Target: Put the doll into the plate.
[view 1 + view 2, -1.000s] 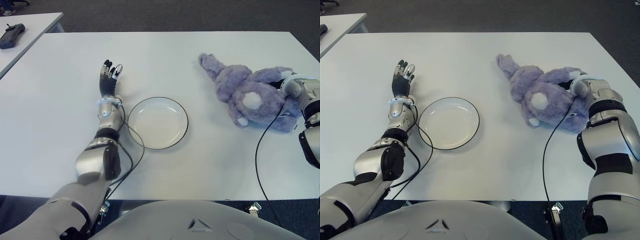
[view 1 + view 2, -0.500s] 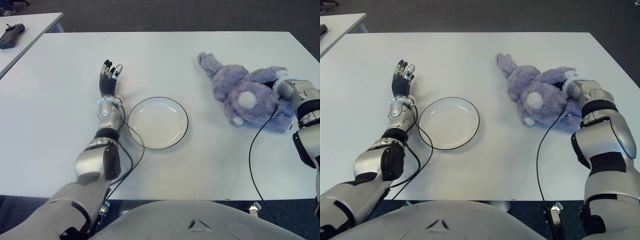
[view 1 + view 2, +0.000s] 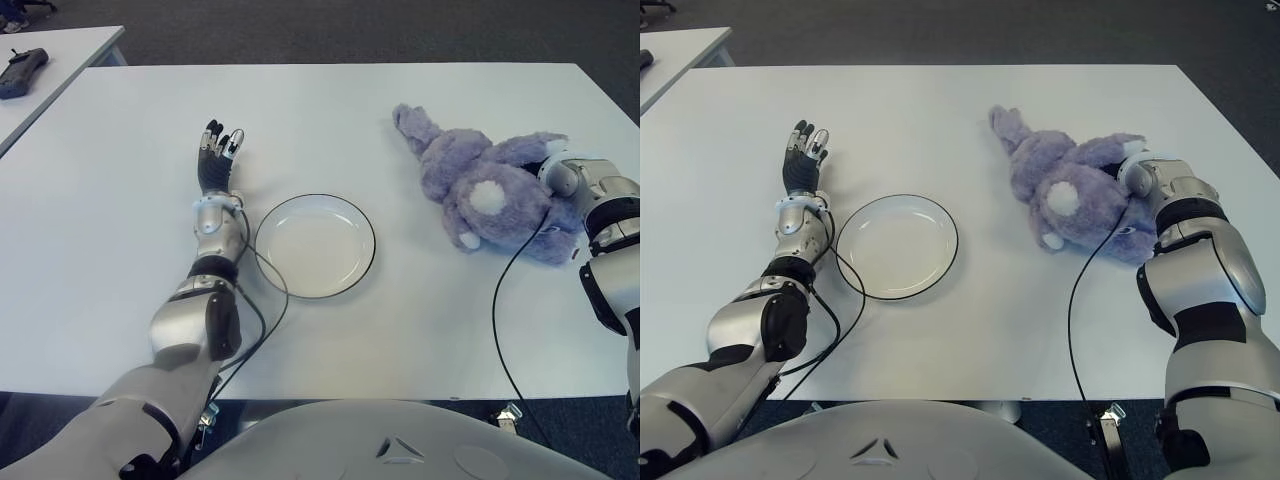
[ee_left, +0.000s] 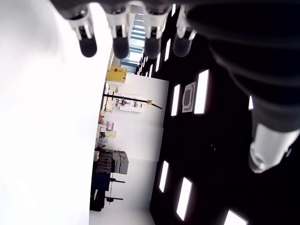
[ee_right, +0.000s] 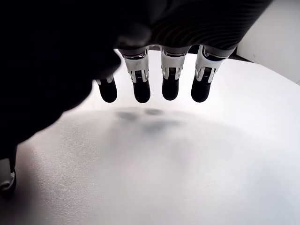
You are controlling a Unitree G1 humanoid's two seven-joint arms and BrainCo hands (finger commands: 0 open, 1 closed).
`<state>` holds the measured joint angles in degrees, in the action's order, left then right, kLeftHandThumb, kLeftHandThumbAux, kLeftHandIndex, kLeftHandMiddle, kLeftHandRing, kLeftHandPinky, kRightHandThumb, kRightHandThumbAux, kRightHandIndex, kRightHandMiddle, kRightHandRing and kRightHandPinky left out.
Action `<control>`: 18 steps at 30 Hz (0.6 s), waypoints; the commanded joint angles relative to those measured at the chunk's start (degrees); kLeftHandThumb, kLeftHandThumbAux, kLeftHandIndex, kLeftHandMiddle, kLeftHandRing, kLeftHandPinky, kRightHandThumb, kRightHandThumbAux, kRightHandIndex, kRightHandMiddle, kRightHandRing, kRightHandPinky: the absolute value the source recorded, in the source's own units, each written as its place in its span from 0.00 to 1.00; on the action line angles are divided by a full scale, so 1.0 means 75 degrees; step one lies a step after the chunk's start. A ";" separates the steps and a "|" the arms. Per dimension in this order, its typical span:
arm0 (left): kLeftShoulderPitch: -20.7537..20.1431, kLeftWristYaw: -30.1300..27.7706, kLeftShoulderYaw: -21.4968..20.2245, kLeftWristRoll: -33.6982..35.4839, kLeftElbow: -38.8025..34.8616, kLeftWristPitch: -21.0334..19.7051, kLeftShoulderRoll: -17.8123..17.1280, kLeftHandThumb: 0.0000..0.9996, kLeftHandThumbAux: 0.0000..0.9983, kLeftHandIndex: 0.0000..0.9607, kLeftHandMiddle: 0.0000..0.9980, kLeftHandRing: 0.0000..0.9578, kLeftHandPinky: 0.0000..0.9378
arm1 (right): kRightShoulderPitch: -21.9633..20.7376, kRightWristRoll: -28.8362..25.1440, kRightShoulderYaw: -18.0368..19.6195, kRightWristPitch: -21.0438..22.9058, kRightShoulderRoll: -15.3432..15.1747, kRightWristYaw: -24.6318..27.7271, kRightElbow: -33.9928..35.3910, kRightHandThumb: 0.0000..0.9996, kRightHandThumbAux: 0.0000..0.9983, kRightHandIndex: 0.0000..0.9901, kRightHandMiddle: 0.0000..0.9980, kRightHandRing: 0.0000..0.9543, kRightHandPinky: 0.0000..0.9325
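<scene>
Purple plush doll [image 3: 480,185] lies right of centre on the white table [image 3: 330,110], its long axis running from upper left down to lower right. Right hand [image 3: 560,172] is buried behind it, fingers extended in the wrist view, holding nothing. Bare tabletop separates it from the empty plate [image 3: 316,245] at centre. Left hand [image 3: 216,160], fingers spread, shows just left of the plate.

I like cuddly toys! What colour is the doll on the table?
The doll is purple-grey and fluffy, with a small white patch. It shows best in the left eye view.
</scene>
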<state>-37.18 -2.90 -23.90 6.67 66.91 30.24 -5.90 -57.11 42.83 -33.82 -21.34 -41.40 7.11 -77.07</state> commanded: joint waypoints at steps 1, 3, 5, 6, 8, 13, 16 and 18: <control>0.1751 -0.0058 -0.0141 0.0153 0.1260 -0.0535 0.0569 0.00 0.59 0.01 0.06 0.04 0.01 | 0.0168 0.0159 -0.0181 0.0002 0.0667 0.0199 -0.0024 0.07 0.45 0.00 0.00 0.00 0.00; 0.1742 -0.0074 -0.0152 0.0168 0.1256 -0.0513 0.0576 0.00 0.59 0.01 0.06 0.04 0.00 | 0.0189 0.0150 -0.0177 -0.0015 0.0733 0.0167 -0.0026 0.07 0.45 0.00 0.00 0.00 0.00; 0.1742 -0.0037 -0.0119 0.0133 0.1250 -0.0486 0.0580 0.00 0.59 0.01 0.06 0.04 0.00 | 0.0219 0.0113 -0.0157 -0.0068 0.0865 0.0129 -0.0011 0.07 0.45 0.00 0.00 0.00 0.01; 0.1742 -0.0025 -0.0110 0.0123 0.1249 -0.0480 0.0580 0.00 0.59 0.01 0.07 0.04 0.00 | 0.0226 0.0103 -0.0152 -0.0082 0.0899 0.0120 -0.0007 0.07 0.45 0.00 0.00 0.00 0.01; 0.1751 0.0017 -0.0068 0.0077 0.1252 -0.0463 0.0575 0.00 0.59 0.01 0.07 0.04 0.00 | 0.0207 0.0075 -0.0150 -0.0112 0.1034 0.0172 0.0034 0.07 0.45 0.00 0.00 0.00 0.01; 0.1768 0.0058 -0.0012 0.0021 0.1261 -0.0465 0.0554 0.00 0.59 0.01 0.07 0.04 0.00 | 0.0183 0.0025 -0.0136 -0.0196 0.1213 0.0267 0.0088 0.08 0.45 0.00 0.00 0.00 0.01; 0.1777 0.0034 -0.0019 0.0032 0.1272 -0.0489 0.0534 0.00 0.59 0.01 0.07 0.04 0.00 | 0.0205 -0.0005 -0.0110 -0.0233 0.1248 0.0271 0.0077 0.08 0.44 0.00 0.00 0.00 0.00; 0.1775 0.0022 -0.0026 0.0043 0.1274 -0.0499 0.0531 0.00 0.59 0.01 0.07 0.04 0.00 | 0.0217 -0.0016 -0.0098 -0.0240 0.1283 0.0264 0.0070 0.08 0.45 0.00 0.00 0.00 0.00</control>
<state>-37.08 -2.90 -23.82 6.64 67.52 30.50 -6.65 -57.69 42.57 -33.68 -21.32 -37.55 7.12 -77.02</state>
